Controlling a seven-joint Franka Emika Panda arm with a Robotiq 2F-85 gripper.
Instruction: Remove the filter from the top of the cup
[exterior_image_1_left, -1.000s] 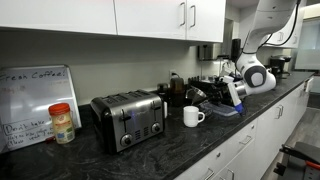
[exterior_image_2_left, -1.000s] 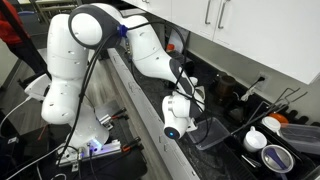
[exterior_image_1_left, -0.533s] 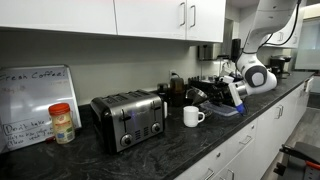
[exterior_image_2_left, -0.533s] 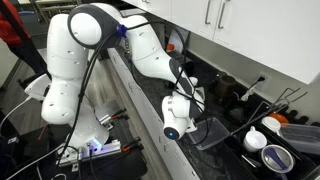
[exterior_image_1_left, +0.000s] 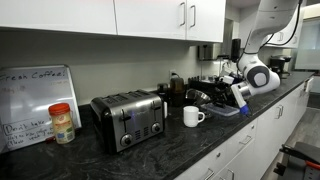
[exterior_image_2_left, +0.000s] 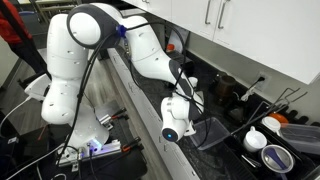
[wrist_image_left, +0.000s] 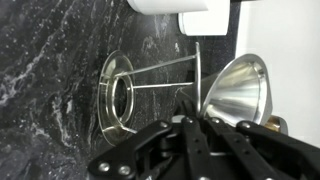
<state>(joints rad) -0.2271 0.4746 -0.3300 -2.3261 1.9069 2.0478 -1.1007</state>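
Looking along the wrist view, I have my hand (wrist_image_left: 192, 120) drawn narrow, both fingers closing to a point at the near rim of the filter (wrist_image_left: 238, 92). I judge that they pinch that rim, though the contact itself sits in shadow.

The filter is off the cup (exterior_image_1_left: 192, 116). In an exterior view the cup stands alone on the counter (exterior_image_1_left: 175, 138) with its mouth bare. My hand (exterior_image_1_left: 236, 97), with the filter, is well apart from the cup, out on the side the cup's handle points to.

The filter is roughly upright, its wide mouth turned partly toward the wrist camera and its narrow end pointing away from my fingers. Its long axis therefore runs roughly up and down rather than out sideways. A wire stand (wrist_image_left: 120, 92) is joined to the filter, also away from the cup.

The coming move turns on that, I think. To set the filter down clear of the cup, I need only lower it onto the base of its stand.
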